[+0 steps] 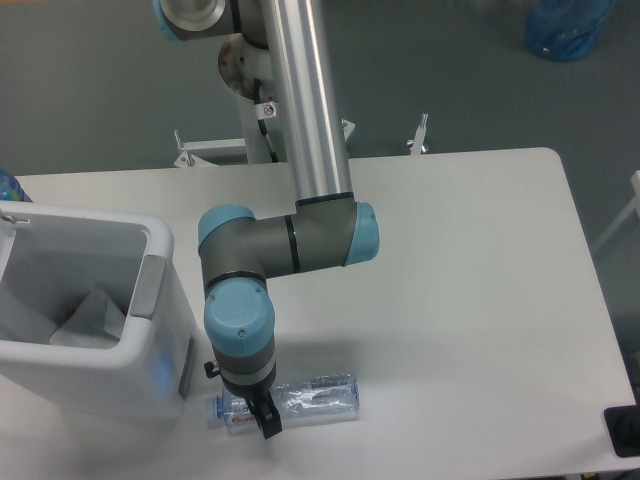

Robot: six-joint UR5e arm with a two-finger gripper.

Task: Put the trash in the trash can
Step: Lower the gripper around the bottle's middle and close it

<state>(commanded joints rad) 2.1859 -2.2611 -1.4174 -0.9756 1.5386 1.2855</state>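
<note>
The crushed clear bottle (pixel 315 397) lies on its side near the table's front edge, blue cap toward the trash can. My gripper (pixel 264 417) points straight down over the bottle's labelled left half. One black finger (pixel 268 421) shows in front of the bottle and the other is hidden behind the wrist, so the gripper looks open and straddles it. The white trash can (pixel 100 375) stands at the left, just beside the bottle's cap. A crumpled white paper cup (pixel 98 315) lies inside it.
The arm's elbow (pixel 290 240) hangs over the table's middle. A blue bag (pixel 568 25) sits on the floor at the far right. A black object (pixel 625 430) is at the table's front right corner. The table's front edge runs just below the bottle.
</note>
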